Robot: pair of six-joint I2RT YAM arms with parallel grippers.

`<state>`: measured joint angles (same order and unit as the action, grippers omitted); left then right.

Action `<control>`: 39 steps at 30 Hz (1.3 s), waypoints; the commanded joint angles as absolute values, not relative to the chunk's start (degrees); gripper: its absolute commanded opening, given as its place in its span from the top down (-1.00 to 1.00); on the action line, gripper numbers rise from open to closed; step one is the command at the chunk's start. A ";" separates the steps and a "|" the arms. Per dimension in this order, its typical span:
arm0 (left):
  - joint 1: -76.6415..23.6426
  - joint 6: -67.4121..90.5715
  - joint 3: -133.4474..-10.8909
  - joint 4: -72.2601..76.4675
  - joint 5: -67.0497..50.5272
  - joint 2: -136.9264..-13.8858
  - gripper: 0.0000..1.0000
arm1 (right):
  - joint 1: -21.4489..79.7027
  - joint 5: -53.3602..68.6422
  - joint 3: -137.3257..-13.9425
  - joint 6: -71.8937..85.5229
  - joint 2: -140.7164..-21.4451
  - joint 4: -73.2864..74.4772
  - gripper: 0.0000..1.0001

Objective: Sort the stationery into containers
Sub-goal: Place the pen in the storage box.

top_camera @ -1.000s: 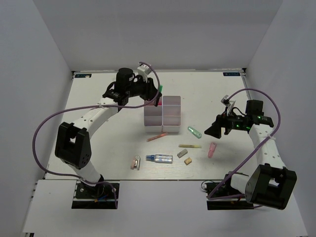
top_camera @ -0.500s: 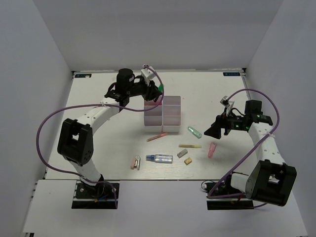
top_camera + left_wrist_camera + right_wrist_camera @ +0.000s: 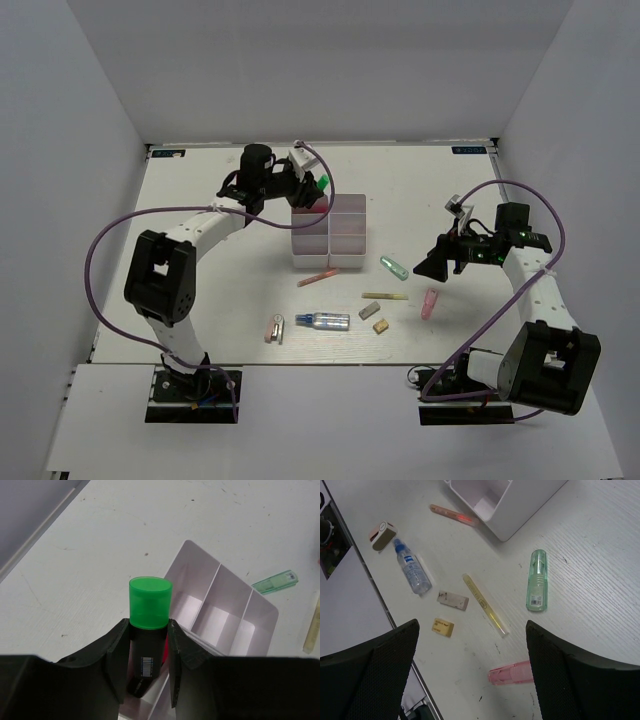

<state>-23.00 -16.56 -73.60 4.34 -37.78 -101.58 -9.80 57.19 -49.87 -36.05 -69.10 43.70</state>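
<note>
My left gripper (image 3: 308, 190) is shut on a black marker with a green cap (image 3: 148, 630) and holds it over the far end of the left container (image 3: 311, 235); something red (image 3: 165, 652) lies in the compartment below. The second white three-compartment container (image 3: 350, 235) stands against the first, and it is seen up close in the left wrist view (image 3: 235, 612). My right gripper (image 3: 432, 265) is open and empty above the loose items (image 3: 475, 665). Under it lie a green capsule (image 3: 537, 580), a yellow stick (image 3: 485, 605), a pink capsule (image 3: 512, 674) and two erasers (image 3: 453, 600).
In front of the containers lie a pink stick (image 3: 318, 277), a silver-blue tube (image 3: 322, 321) and a small pink-and-white item (image 3: 274, 329). White walls close the table (image 3: 200, 290) at the back and both sides.
My left gripper has moved down and a little toward the front with the green-capped marker, settling over the left container's far end. The right arm has not moved.
</note>
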 commanded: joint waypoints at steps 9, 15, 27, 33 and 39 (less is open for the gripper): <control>-22.76 -20.92 -71.02 3.69 -36.83 -100.63 0.67 | -10.20 59.33 -50.71 -37.97 -69.52 45.79 -0.79; -22.94 -20.31 -69.61 3.95 -35.51 -99.32 0.15 | -10.28 58.72 -51.06 -38.06 -69.26 45.88 -0.81; -23.55 -13.90 -71.98 6.77 -31.82 -92.91 -0.38 | -10.28 52.83 -49.75 -30.94 -64.77 39.73 -0.55; -24.26 3.50 -73.83 -8.41 -21.30 -80.37 0.72 | -8.62 45.01 -52.46 -32.59 -71.09 39.45 0.72; -23.82 14.67 -64.53 -33.71 -12.23 -66.74 -0.50 | -0.46 35.08 -56.78 -41.84 -83.23 42.91 -0.75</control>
